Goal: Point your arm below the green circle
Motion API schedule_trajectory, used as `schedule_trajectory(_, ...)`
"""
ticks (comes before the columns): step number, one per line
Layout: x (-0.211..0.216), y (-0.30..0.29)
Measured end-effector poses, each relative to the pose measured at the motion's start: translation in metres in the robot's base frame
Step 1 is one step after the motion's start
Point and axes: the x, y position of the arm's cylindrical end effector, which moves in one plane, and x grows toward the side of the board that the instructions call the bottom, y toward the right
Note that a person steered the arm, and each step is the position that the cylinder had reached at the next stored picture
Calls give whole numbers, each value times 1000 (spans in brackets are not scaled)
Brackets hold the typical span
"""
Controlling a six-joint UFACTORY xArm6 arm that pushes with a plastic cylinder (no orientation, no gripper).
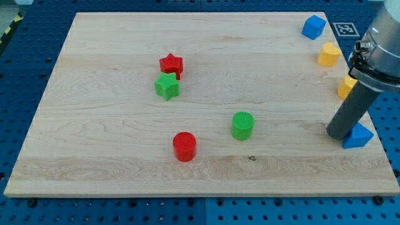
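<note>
Rod tip (340, 134) sits far at the view's right, touching the blue plastic triangular block (358, 136), no hand fitted, while the ribbed green plastic circle (242, 125) waits mid-table (100, 156), well apart to its left, near the red plastic cylinder (184, 146).

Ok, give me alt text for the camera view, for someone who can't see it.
My tip rests near the wooden board's right edge, beside a blue triangle, far right of the green circle. A red circle sits lower left of the green one; a red star touches a green star upper left. A blue cube and two yellow blocks line the right edge.
</note>
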Motion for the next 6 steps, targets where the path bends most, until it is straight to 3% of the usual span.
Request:
schedule_trajectory(2,2,-16)
schedule_trajectory(6,26,-126)
